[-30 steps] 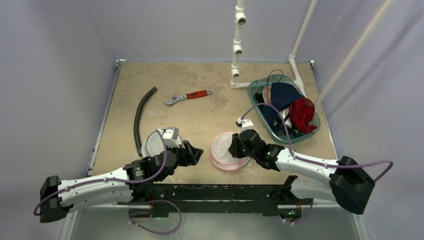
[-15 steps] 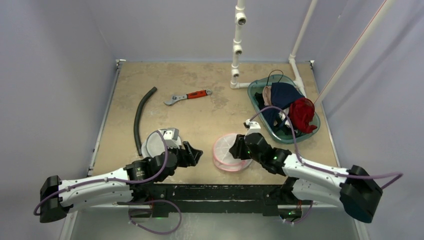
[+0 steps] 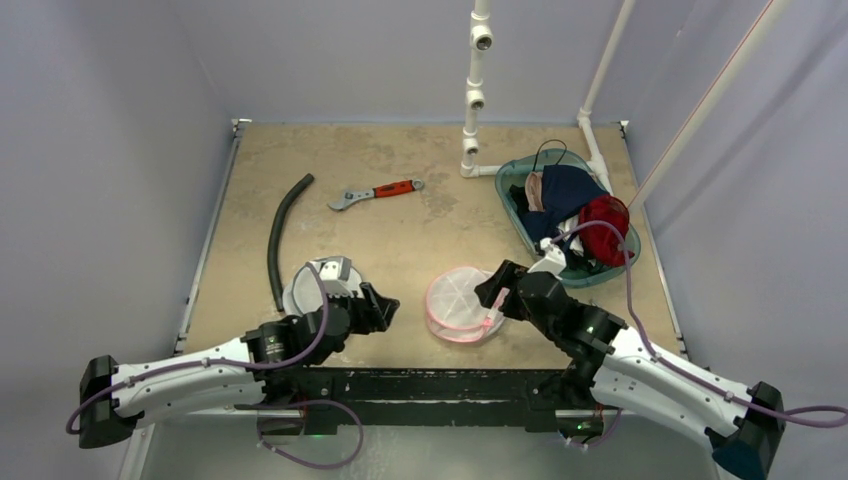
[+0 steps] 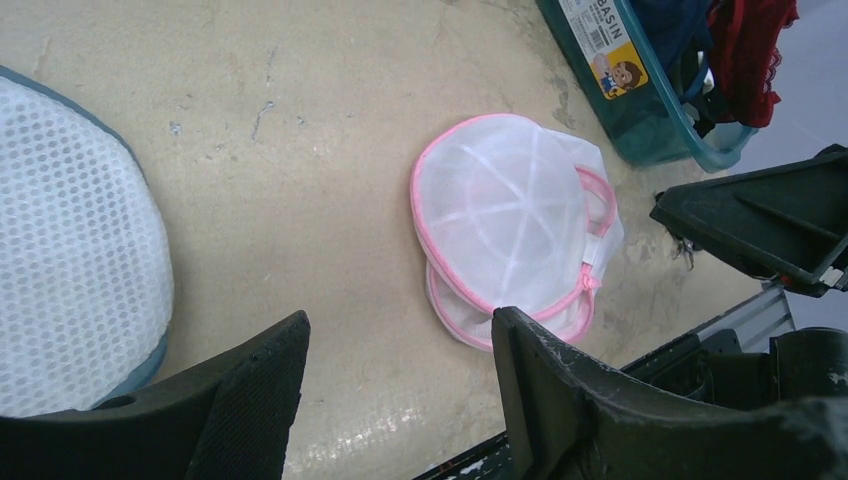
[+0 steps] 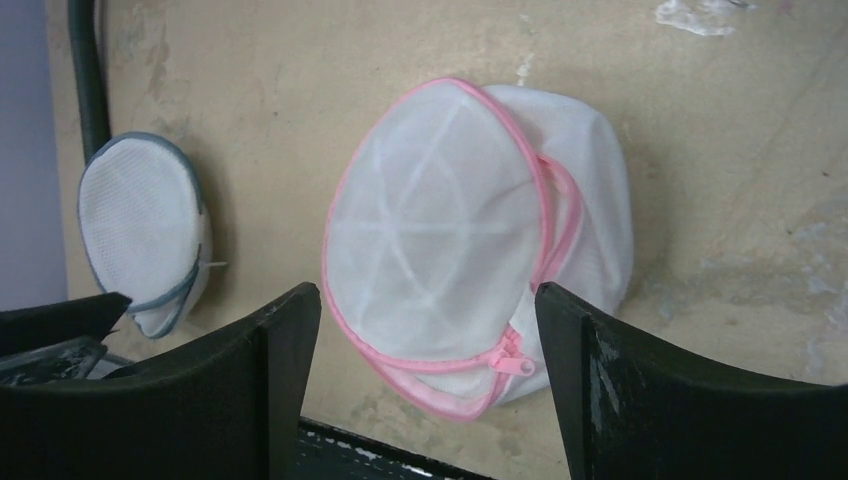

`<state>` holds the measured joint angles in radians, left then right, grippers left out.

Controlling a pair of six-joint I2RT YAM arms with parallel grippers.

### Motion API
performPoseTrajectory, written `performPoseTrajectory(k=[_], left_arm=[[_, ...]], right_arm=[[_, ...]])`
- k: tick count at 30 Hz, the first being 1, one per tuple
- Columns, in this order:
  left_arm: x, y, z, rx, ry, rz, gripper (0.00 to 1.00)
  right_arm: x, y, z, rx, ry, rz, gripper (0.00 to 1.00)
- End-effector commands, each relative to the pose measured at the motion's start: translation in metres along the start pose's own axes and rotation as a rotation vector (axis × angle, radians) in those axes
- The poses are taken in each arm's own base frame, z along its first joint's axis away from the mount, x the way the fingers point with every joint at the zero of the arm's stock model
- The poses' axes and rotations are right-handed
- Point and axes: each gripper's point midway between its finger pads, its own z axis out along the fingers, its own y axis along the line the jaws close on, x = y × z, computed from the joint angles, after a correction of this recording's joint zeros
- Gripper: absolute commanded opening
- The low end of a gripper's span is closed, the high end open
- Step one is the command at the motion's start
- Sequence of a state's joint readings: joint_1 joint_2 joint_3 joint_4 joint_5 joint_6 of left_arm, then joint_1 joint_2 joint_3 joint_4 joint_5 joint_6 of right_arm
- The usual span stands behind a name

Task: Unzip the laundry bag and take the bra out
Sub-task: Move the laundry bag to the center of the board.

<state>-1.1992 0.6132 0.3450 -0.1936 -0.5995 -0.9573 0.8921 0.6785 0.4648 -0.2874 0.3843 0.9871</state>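
Observation:
The laundry bag (image 3: 458, 305), a round white mesh pouch with pink trim, lies near the table's front edge between my two arms. The right wrist view shows it (image 5: 450, 225) domed, with its pink zipper pull (image 5: 517, 363) at the near side and the seam there gaping a little. The bra is hidden; I cannot make it out through the mesh. My right gripper (image 3: 492, 293) hovers open just right of the bag, its jaws (image 5: 428, 292) wide and empty. My left gripper (image 3: 385, 310) stands open left of the bag, and the left wrist view shows it (image 4: 400, 320) holding nothing.
A second mesh bag with grey trim (image 3: 318, 285) lies under the left arm. A teal basin (image 3: 510, 208) with dark and red clothes sits at the right. A black hose (image 3: 277, 235), a red-handled wrench (image 3: 378, 192) and a white pipe frame (image 3: 472, 100) lie farther back.
My right gripper has opened and drawn back to the right, off the pink bag. The bag has settled slightly rightward. The left arm has barely moved.

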Motion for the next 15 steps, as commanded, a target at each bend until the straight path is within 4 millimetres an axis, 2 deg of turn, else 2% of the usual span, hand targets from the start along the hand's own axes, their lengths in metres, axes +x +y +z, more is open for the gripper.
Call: performPoseTrajectory(k=[1, 4, 7, 11, 15], left_arm=[[-0.024, 0.004, -0.010, -0.047, -0.059, 0.010, 0.66], [-0.037, 0.015, -0.017, -0.117, -0.089, 0.023, 0.68], [-0.048, 0.019, -0.024, -0.151, -0.113, 0.034, 0.70], [-0.060, 0.018, -0.031, -0.152, -0.139, 0.033, 0.70], [-0.066, 0.015, -0.035, -0.130, -0.149, 0.026, 0.70]], right_arm=[[0.000, -0.025, -0.001, 0.126, -0.027, 0.078, 0.83], [0.003, -0.034, -0.001, 0.173, -0.029, 0.120, 0.86], [0.016, -0.038, 0.004, 0.168, 0.005, 0.144, 0.89], [0.034, -0.034, 0.019, 0.143, 0.058, 0.149, 0.90], [0.041, -0.029, 0.035, 0.133, 0.081, 0.118, 0.90]])
